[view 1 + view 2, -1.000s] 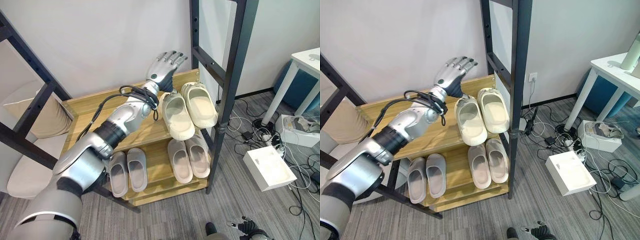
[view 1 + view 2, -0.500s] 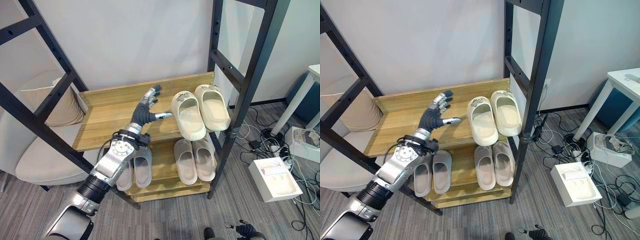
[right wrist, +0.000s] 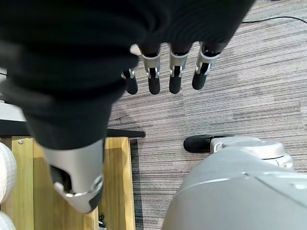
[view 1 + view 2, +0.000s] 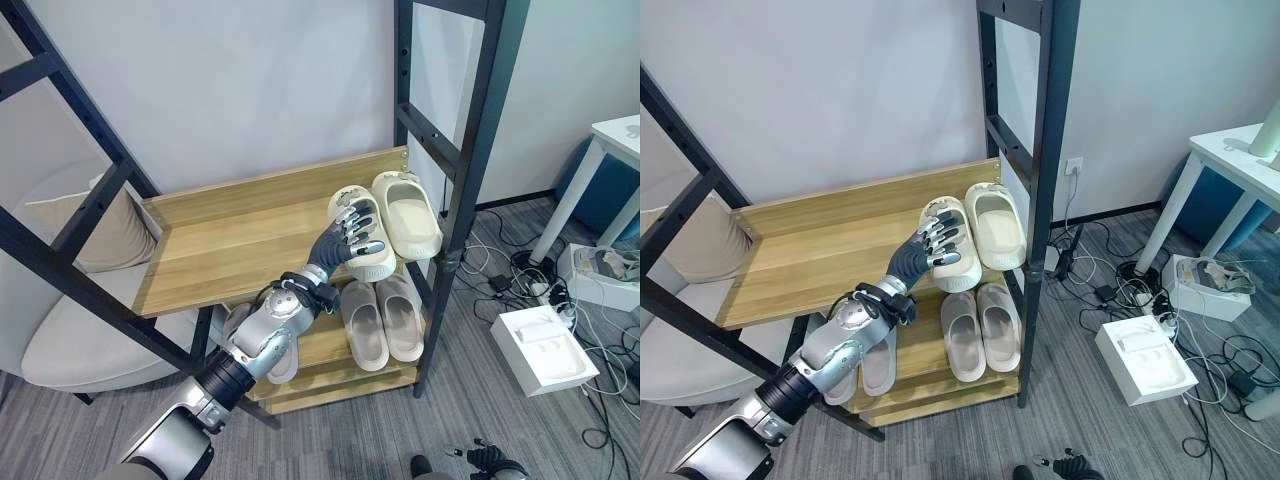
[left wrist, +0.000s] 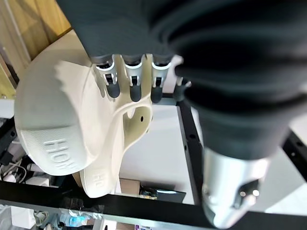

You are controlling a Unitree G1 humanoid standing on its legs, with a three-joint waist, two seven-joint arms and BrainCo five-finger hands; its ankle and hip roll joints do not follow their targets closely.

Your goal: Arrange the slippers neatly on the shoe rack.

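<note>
A cream pair stands at the right end of the wooden shoe rack's top shelf [image 4: 230,240]. My left hand [image 4: 348,236] lies over the left cream slipper [image 4: 376,266], its fingers [image 5: 135,84] nearly straight, spread and held just above that slipper [image 5: 62,110]. The right cream slipper [image 4: 408,210] sits just beside it, untouched. On the lower shelf stand one grey pair [image 4: 385,320] and a second grey pair [image 4: 878,368], the latter partly hidden under my left arm. My right hand [image 3: 175,72] hangs over the floor with straight fingers, holding nothing.
Black frame posts [image 4: 470,150] rise at the rack's right end and cross at the left. A pale chair with a cushion [image 4: 60,340] stands left of the rack. On the floor to the right lie a white box [image 4: 545,345] and cables, beside a white table [image 4: 610,130].
The camera has shifted. My left hand has come down from above the back of the shelf and moved right, over the left cream slipper.
</note>
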